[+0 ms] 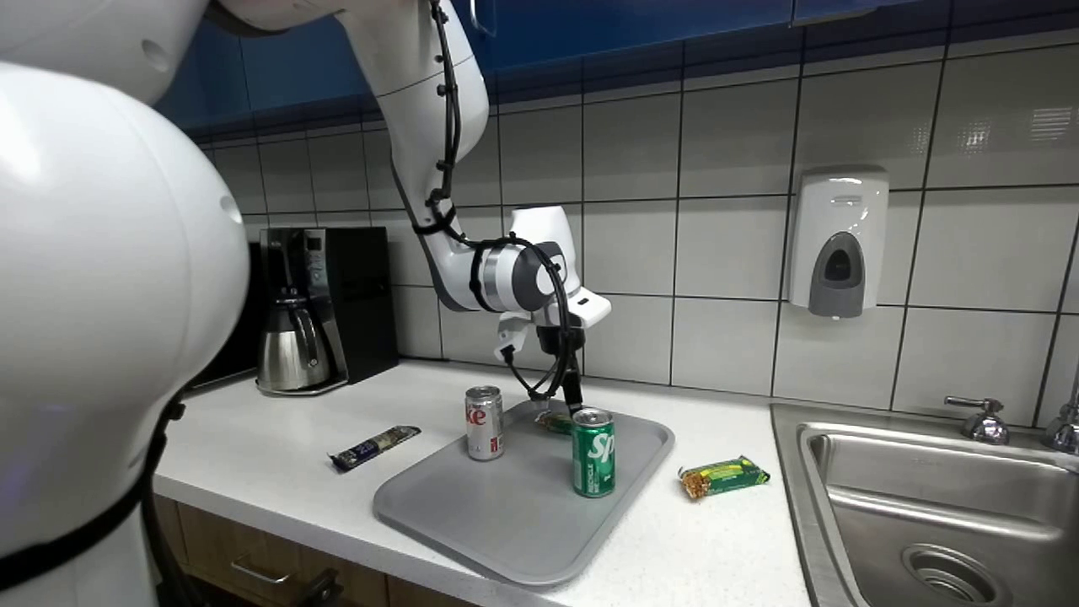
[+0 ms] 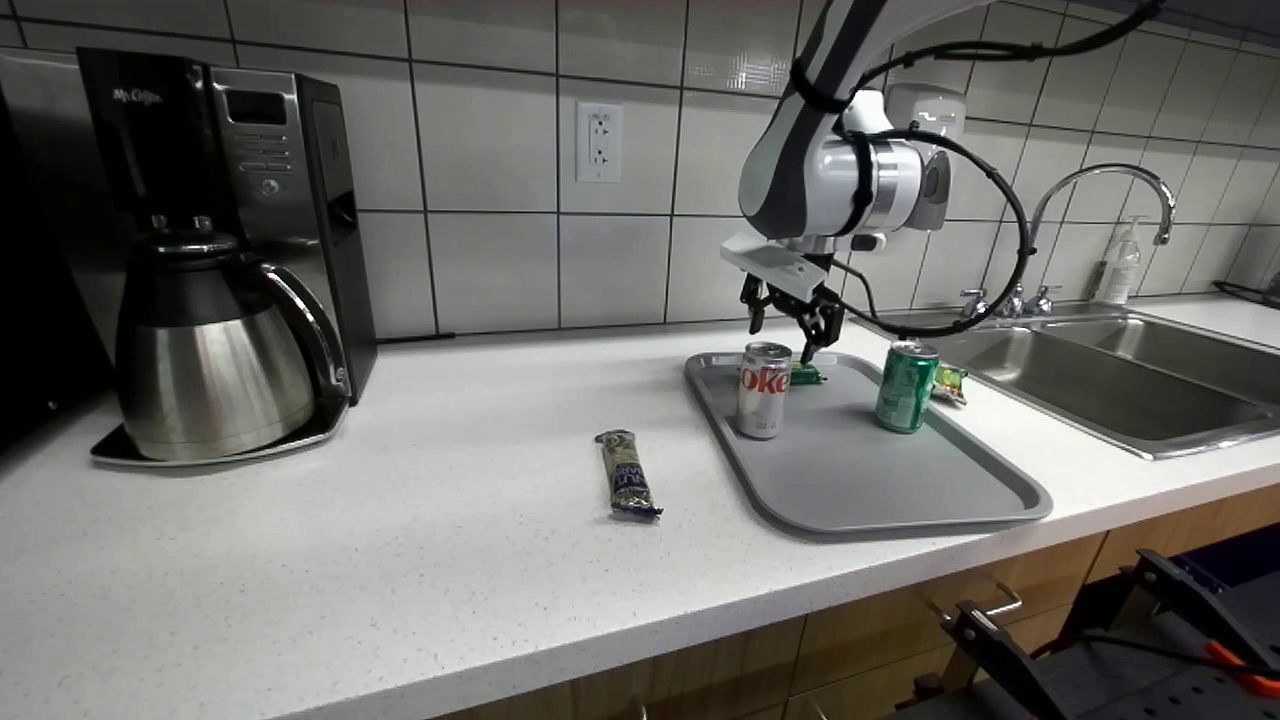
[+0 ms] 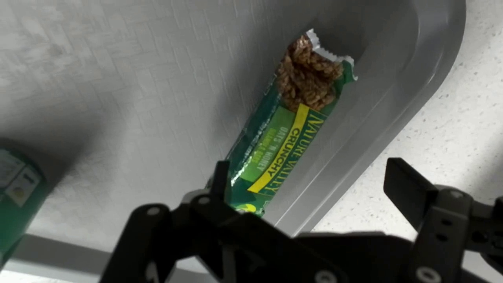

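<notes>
My gripper [image 3: 308,173] is open and empty above the far edge of a grey tray [image 3: 137,78]; it also shows in an exterior view [image 2: 782,340]. A green granola bar [image 3: 283,145] lies on the tray near its rim, one end partly hidden behind a finger. The bar also shows in both exterior views [image 1: 554,422] [image 2: 806,374]. I cannot tell whether the finger touches it. A silver Coke can [image 1: 484,423] and a green Sprite can [image 1: 593,455] stand upright on the tray [image 1: 506,514]. The Sprite can [image 3: 17,196] shows at the wrist view's left edge.
Another green bar [image 1: 725,477] lies on the counter between tray and sink [image 1: 792,506]. A dark nut bar [image 2: 628,475] lies on the counter on the tray's other side. A coffee maker [image 2: 270,180] with a steel carafe [image 2: 210,370] and a tiled wall [image 1: 632,244] stand behind.
</notes>
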Tool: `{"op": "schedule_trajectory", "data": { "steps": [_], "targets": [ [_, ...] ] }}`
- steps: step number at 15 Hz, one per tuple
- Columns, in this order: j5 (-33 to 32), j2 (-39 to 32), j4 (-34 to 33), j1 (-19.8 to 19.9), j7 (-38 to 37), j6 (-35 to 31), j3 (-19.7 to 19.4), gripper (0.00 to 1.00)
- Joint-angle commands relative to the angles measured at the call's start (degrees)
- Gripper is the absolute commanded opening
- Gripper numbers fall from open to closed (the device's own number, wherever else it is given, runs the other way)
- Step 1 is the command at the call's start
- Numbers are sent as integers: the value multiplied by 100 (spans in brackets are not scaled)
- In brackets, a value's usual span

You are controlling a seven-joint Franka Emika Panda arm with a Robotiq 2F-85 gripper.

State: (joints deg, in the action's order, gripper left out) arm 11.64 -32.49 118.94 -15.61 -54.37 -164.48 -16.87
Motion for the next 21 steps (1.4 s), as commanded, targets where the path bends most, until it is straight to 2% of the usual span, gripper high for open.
{"op": "schedule_trajectory", "data": {
  "steps": [1, 21],
  "targets": [
    [-121, 39, -64, 74, -263, 258, 78, 100],
    [-96, -228, -221, 179, -427, 337, 223, 100]
  ]
}}
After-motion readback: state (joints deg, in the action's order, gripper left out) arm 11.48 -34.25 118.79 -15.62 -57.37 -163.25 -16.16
